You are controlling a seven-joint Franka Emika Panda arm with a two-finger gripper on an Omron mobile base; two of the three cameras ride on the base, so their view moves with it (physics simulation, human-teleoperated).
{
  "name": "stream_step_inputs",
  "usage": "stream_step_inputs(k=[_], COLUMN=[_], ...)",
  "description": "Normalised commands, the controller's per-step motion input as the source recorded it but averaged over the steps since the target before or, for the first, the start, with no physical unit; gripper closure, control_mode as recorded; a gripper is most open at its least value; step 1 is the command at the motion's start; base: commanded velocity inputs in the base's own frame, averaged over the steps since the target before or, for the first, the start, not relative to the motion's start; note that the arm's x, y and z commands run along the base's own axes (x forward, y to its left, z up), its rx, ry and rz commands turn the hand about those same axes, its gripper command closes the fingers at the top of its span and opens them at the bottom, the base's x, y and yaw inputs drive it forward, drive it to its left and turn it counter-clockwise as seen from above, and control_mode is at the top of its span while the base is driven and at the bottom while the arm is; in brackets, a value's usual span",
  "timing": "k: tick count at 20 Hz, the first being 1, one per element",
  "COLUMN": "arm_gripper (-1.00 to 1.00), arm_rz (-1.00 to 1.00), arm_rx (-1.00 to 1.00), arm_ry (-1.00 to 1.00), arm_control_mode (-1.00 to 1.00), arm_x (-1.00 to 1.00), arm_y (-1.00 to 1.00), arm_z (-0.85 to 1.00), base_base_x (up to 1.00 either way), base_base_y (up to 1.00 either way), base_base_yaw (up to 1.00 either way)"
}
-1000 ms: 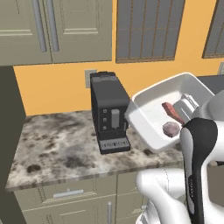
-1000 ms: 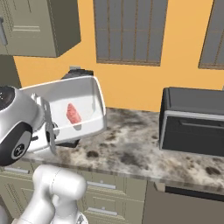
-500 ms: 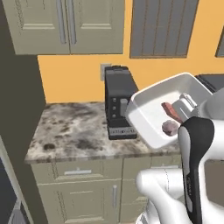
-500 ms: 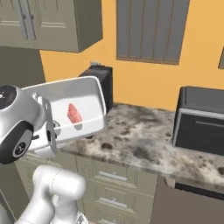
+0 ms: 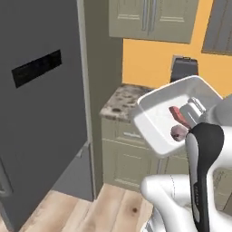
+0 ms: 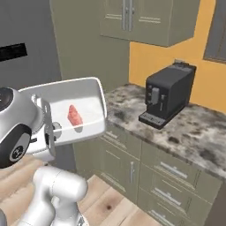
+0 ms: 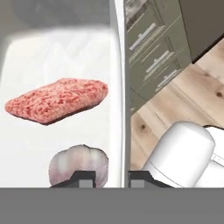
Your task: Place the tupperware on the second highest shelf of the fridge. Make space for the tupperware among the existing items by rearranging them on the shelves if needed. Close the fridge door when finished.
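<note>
- Gripper [image 7: 110, 177] is clamping narrowly on the side wall of the tupperware [image 5: 158, 118]; in the hand view the two dark tips are sitting either side of the white rim.
- The tupperware, a white rectangular tub, is being carried in the air in front of the arm, tilted, clear of the counter [image 6: 185, 132] and of the fridge.
- Hand view is giving the contents up close: a pink-red slab of ground meat [image 7: 57, 100] is lying mid-floor of the tub, and a pale pinkish lump [image 7: 78, 165] is sitting against the wall just beside the tips.
- Left base view is showing both pieces small, near the tub's gripped edge; the right base view is showing the red slab and part of the pale lump, through the tub's open face.
- The fridge door [image 5: 41, 104], grey with a black display panel [image 5: 36, 68], is taking up the left of the left base view, its face turned to the camera. In the right base view a grey strip with the black panel is showing at the upper left.
- A black coffee machine [image 6: 167, 95] is standing on the speckled counter, near its back edge, seen whole in the right base view; the left base view is catching its top behind the tub.
- Beige cabinets [image 6: 145, 20] are hanging above the counter.
</note>
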Motion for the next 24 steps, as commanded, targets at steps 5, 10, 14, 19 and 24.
stream_step_inputs(k=[5,10,14,19,24], arm_gripper=[1.00,1.00,1.00,1.00,1.00], arm_rz=[0.00,0.00,0.00,0.00,0.00], arm_rx=[0.00,0.00,0.00,0.00,0.00], arm_ry=[0.00,0.00,0.00,0.00,0.00], arm_control_mode=[1.00,1.00,1.00,1.00,1.00], arm_x=[0.00,0.00,0.00,0.00,0.00], arm_y=[0.00,0.00,0.00,0.00,0.00], arm_z=[0.00,0.00,0.00,0.00,0.00], base_base_x=[-0.51,-0.42,0.02,0.52,0.88], base_base_y=[0.59,0.82,1.00,0.90,0.30], base_base_yaw=[0.79,0.75,0.60,0.30,0.04])
